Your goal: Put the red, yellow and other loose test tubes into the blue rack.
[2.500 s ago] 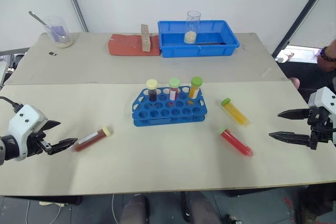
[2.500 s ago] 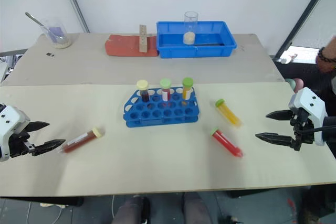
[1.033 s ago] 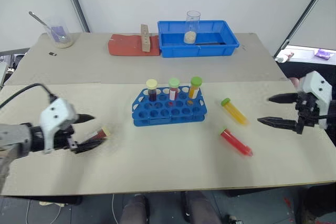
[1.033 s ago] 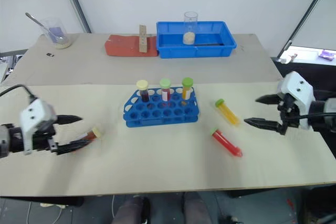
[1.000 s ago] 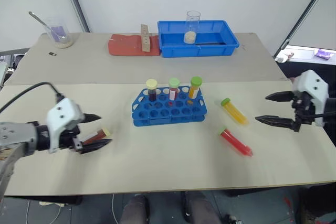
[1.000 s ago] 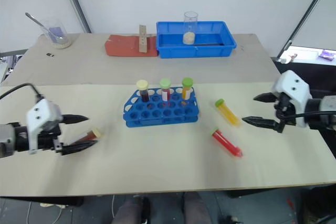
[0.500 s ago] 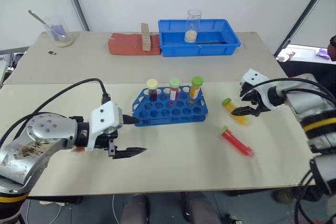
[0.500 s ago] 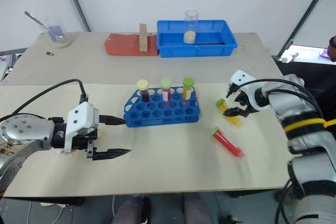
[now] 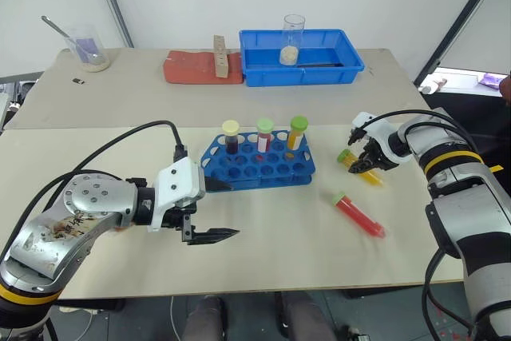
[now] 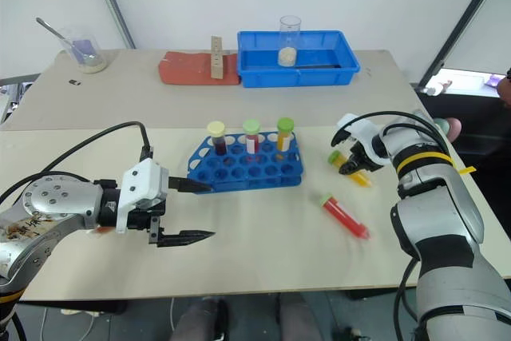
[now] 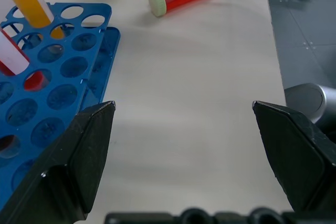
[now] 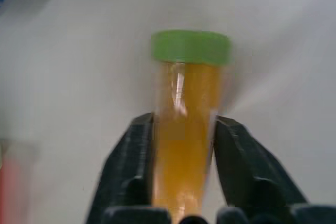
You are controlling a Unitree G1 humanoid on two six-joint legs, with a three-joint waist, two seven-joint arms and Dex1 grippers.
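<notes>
The blue rack (image 9: 257,164) stands mid-table with three capped tubes upright in its back row. To its right the yellow test tube (image 9: 367,173) with a green cap lies on the table, and my right gripper (image 9: 364,161) is shut on it; the right wrist view shows the fingers (image 12: 131,166) pressed against both sides of the yellow test tube (image 12: 184,103). The red test tube (image 9: 359,215) lies loose nearer the front. My left gripper (image 9: 231,211) hovers open and holds nothing at the rack's front left corner. A brownish tube is mostly hidden behind my left arm.
At the back stand a blue tray (image 9: 319,77) with a glass beaker (image 9: 293,40) in it, a red block (image 9: 192,69) with a wooden piece, and a beaker with a spoon (image 9: 89,47) at far left. The table's right edge is close to my right arm.
My left gripper swung right, away from the brownish tube to the rack's corner, still open. My right gripper came in and down onto the yellow tube and shut on it.
</notes>
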